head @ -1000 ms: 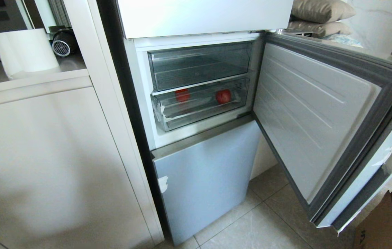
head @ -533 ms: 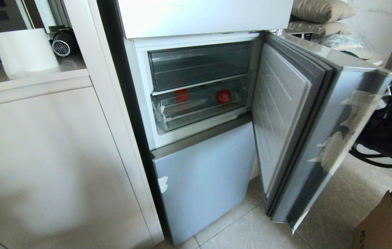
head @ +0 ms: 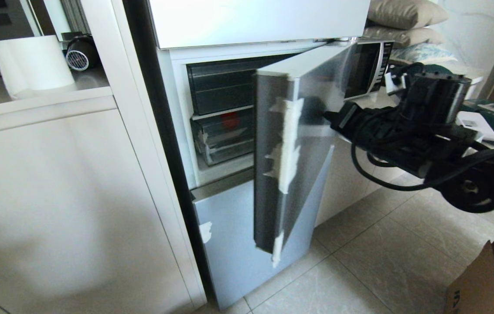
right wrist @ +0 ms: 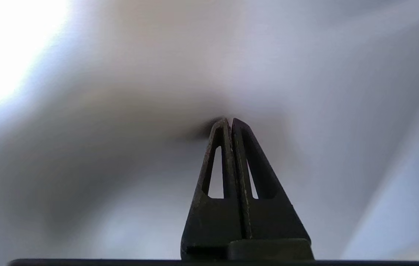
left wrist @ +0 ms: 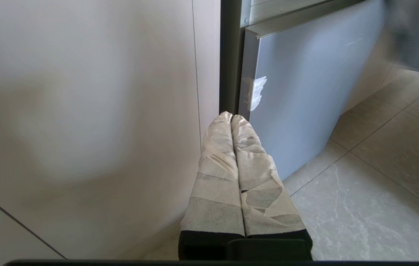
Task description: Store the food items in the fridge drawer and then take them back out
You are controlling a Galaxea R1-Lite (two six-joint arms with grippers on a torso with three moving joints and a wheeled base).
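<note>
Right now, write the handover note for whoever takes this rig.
Right gripper: shut, empty, tips against the outer face of the fridge door, which stands partly closed.
Left gripper: shut, empty, parked low beside the lower door.
Fridge drawer: pushed in; one red food item shows through its front. The door hides the rest of the drawer.
Done: at least that item is stored.
Left: finish shutting the door, then reopen it, pull the drawer out and take the food out.

Counting around the half-shut fridge door (head: 299, 131): just one red ball (head: 229, 120) visible left of it, two clear drawers (head: 218, 87) stacked behind it, three pillows (head: 403, 13) above right, one microwave (head: 369, 65), one cardboard box (head: 491, 279).
</note>
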